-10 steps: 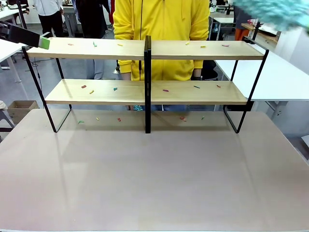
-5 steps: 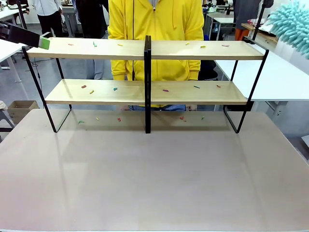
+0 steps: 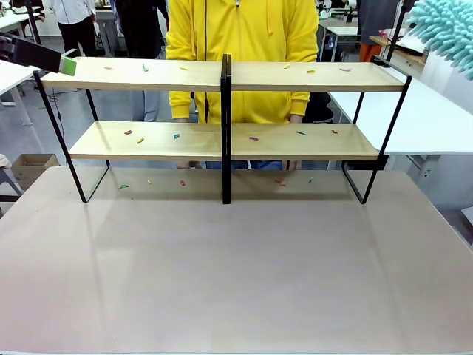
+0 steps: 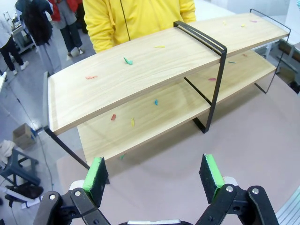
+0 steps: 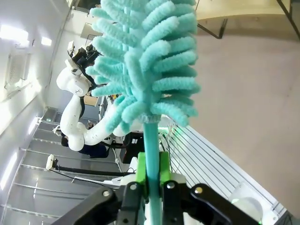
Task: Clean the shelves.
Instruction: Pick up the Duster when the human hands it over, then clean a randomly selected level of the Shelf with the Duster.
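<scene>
The shelves (image 3: 222, 140) stand across the far half of the table, two light-wood boards on a black frame, with small coloured scraps (image 3: 253, 138) scattered on both. My left gripper (image 3: 65, 65) hangs by the top board's left end. In the left wrist view it (image 4: 153, 173) is open and holds nothing, above and in front of the shelves (image 4: 154, 61). My right gripper (image 5: 152, 176) is shut on the handle of a teal fluffy duster (image 5: 145, 61). The duster head (image 3: 447, 33) hovers beyond the shelves' upper right corner.
A person in a yellow hoodie (image 3: 244, 29) stands right behind the shelves. More scraps (image 3: 181, 183) lie on the brown table (image 3: 236, 281) under the lower board. A white table (image 3: 436, 118) stands at the right, and a cardboard box (image 3: 29, 166) sits on the floor at left.
The duster swung from a blur over the top right corner to farther right and has steadied there. The person shifted slightly left. My left gripper has not moved.
</scene>
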Robot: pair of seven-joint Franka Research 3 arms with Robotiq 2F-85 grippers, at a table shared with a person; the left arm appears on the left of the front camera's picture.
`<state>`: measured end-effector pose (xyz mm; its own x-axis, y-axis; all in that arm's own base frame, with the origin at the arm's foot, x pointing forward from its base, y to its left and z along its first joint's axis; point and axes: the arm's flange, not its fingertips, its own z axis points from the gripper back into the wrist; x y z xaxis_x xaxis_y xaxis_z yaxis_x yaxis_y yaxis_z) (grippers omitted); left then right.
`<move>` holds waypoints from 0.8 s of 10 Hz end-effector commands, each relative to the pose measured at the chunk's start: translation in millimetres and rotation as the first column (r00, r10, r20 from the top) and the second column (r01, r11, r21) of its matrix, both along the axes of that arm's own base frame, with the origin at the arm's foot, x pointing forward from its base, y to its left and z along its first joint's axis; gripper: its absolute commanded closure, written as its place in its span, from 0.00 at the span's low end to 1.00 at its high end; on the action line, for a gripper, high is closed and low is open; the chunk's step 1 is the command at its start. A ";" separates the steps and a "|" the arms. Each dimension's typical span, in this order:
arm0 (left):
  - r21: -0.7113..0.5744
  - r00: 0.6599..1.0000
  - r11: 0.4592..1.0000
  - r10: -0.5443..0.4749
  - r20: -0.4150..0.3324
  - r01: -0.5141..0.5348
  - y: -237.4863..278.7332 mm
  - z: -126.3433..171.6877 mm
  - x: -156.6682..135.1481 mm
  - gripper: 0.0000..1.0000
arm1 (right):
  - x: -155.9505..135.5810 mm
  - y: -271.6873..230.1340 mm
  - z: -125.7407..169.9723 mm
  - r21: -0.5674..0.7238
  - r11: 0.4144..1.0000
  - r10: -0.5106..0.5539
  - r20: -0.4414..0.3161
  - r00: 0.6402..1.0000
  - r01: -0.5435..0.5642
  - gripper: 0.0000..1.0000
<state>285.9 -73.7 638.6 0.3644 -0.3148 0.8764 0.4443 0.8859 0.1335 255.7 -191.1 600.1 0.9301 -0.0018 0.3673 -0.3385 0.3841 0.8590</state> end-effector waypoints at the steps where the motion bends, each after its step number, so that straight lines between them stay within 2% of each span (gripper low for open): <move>1: 0.001 1.000 1.000 0.003 0.002 -0.003 -0.1 0.3 -0.1 0.00 | 3.1 0.6 9.1 0.021 1.000 0.004 -0.004 1.000 -0.004 1.00; 8: 0.001 1.000 1.000 0.003 0.002 -0.003 -0.1 0.3 -0.1 0.00 | 3.1 0.6 9.1 0.021 1.000 0.004 -0.004 1.000 -0.004 1.00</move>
<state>285.9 -73.7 638.6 0.3644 -0.3148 0.8764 0.4443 0.8859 0.1335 256.4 -191.3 599.3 0.9311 -0.0019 0.3647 -0.3363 0.3830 0.8604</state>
